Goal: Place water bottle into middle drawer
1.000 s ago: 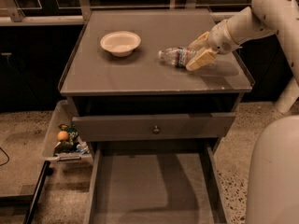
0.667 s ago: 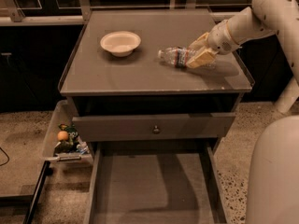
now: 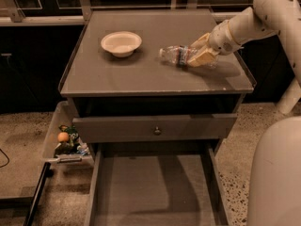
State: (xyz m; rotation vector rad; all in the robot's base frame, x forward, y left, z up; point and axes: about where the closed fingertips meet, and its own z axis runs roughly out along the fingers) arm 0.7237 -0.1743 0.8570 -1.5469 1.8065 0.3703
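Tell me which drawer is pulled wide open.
The middle drawer, lowest, with its bare floor exposed; the knobbed drawer above is barely out. The gripper is at the water bottle on the tabletop.

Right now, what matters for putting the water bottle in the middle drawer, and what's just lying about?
Job: water bottle, lying on the cabinet top; gripper, at the bottle; middle drawer, open.
Lying about: white bowl; snack bin; knobbed drawer front.

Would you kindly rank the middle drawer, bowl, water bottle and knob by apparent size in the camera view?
middle drawer (nearest)
bowl and water bottle, too alike to rank
knob
The claw is at the bottle's base.
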